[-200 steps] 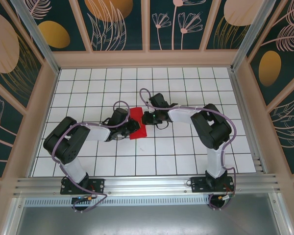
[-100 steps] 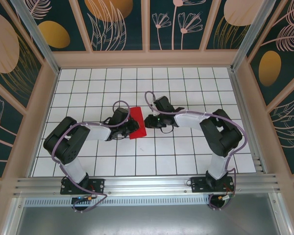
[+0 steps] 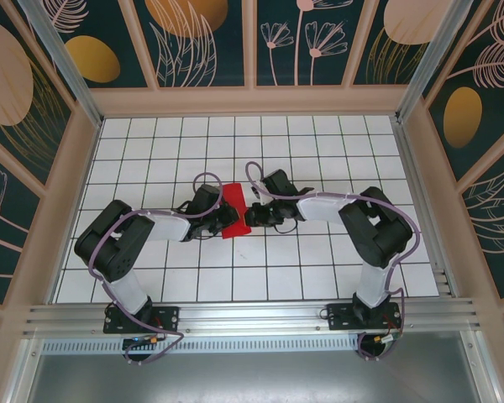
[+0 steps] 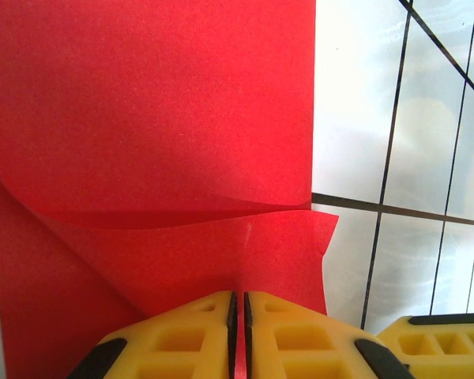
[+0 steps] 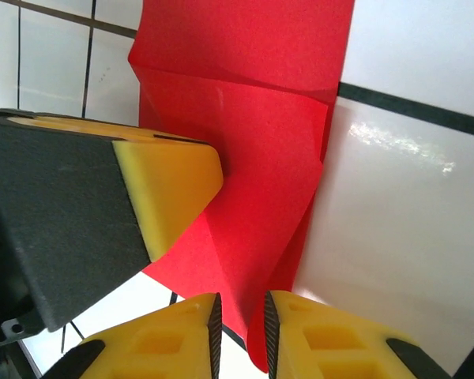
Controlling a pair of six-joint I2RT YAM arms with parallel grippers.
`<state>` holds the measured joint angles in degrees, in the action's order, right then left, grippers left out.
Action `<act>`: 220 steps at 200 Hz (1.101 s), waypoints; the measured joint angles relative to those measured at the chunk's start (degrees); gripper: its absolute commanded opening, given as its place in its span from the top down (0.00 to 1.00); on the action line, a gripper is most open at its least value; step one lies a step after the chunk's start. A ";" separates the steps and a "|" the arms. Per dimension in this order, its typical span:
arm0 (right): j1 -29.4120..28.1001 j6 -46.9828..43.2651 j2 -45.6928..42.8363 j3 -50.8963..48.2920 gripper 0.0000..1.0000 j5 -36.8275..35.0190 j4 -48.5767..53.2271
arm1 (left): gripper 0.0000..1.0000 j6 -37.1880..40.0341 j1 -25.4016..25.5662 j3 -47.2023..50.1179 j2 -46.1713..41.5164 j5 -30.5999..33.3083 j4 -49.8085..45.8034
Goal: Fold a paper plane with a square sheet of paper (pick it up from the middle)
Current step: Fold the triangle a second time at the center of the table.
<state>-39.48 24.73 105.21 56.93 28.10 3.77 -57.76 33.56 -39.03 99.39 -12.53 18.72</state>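
No legible text, labels, brands, numbers or signs anywhere in these views.

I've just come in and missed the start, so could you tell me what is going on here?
Two robot arms are folding a red sheet of paper on the gridded table. The left gripper rests nearly closed on top of the partly folded sheet. The right gripper has an edge between its fingers, though whether it is clamped is unclear. It is not yet a plane.
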 measured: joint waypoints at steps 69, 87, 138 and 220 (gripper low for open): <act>-0.07 0.02 1.14 0.02 0.78 0.74 -0.28 | 0.86 0.00 0.00 -0.02 0.00 0.00 0.00; -0.07 0.04 1.20 0.02 0.81 0.74 -0.37 | 0.86 0.00 0.00 -0.02 0.00 0.00 0.00; -0.04 0.26 2.45 0.02 0.88 0.44 -0.59 | 0.83 0.02 0.00 -0.07 -0.13 0.00 -0.02; 0.50 1.79 2.95 0.02 0.94 0.76 -1.07 | 0.71 0.48 -0.02 1.66 -5.14 0.61 1.55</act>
<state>-38.98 26.52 108.16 56.95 28.86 2.70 -57.28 33.54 -37.36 94.26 -11.92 20.27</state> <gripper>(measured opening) 0.077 0.291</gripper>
